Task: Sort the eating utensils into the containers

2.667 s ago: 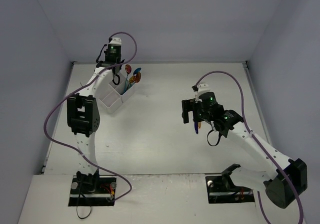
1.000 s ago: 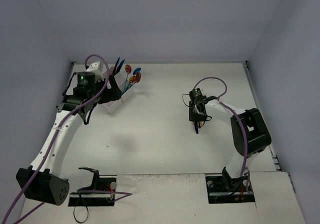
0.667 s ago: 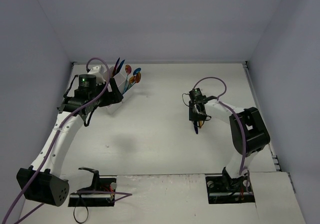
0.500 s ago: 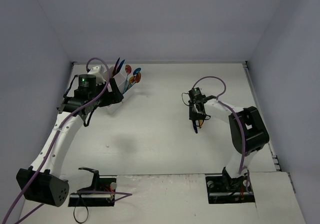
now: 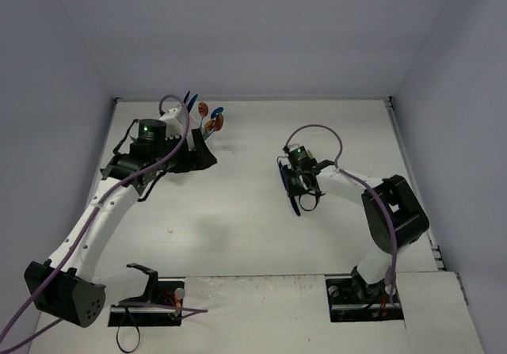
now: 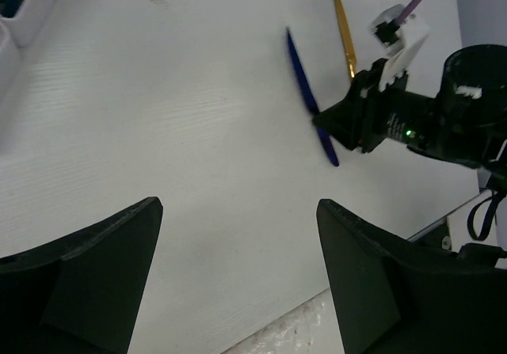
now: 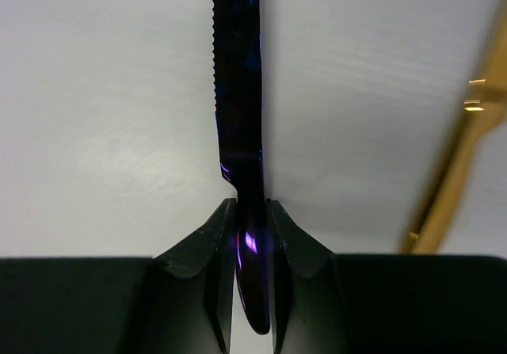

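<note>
Blue knife (image 7: pixel 238 93): handle sits clamped in right gripper (image 7: pixel 252 211), well apart from box (image 6: pixel 32 9); left gripper (image 6: pixel 238 211) agape near box; advice: hold firm, carry over box, lower blade-first into one compartment.

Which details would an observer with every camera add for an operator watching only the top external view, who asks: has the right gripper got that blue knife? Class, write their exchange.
Observer: Yes. The right wrist view shows the right gripper shut on the blue knife near its handle end, serrated blade pointing away.
Operator: Anything close by?
Observer: A gold utensil lies beside it, not touching.
Operator: And the left gripper?
Observer: The left gripper is open and empty.
</note>
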Action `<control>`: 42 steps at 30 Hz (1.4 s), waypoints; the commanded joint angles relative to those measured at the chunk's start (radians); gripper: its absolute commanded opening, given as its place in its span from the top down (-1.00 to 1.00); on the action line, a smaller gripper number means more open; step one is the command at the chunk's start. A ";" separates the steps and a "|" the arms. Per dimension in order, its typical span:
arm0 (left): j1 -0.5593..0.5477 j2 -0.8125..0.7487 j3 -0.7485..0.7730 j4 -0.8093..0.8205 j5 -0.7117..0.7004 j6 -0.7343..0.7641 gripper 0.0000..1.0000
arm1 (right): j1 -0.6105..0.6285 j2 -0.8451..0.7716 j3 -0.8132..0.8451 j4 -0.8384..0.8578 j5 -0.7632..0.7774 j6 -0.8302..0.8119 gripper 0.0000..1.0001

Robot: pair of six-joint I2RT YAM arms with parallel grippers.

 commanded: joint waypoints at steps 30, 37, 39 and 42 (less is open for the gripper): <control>-0.258 0.128 -0.068 0.575 0.041 -0.237 0.31 | 0.251 -0.477 0.136 0.178 -0.288 -0.076 1.00; -0.268 0.133 -0.052 0.604 0.014 -0.232 1.00 | 0.251 -0.463 0.145 0.178 -0.288 -0.085 0.98; -0.268 0.132 -0.046 0.605 0.008 -0.224 1.00 | 0.251 -0.457 0.148 0.177 -0.275 -0.089 0.69; -0.266 0.132 -0.028 0.595 -0.004 -0.203 1.00 | 0.244 -0.450 0.148 0.176 -0.253 -0.100 -0.04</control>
